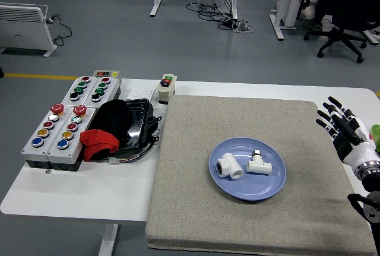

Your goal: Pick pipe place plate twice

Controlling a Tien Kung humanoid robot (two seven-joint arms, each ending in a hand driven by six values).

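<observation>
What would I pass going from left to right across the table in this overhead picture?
Button boxes → red cloth → black tray → blue plate holding an elbow pipe fitting and then a tee pipe fitting → the robot's right hand, fingers spread, at the table's right edge.

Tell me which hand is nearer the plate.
Right. The right hand hovers open at the mat's right edge, off to the right of the plate and clear of it. The left hand is out of view.
</observation>
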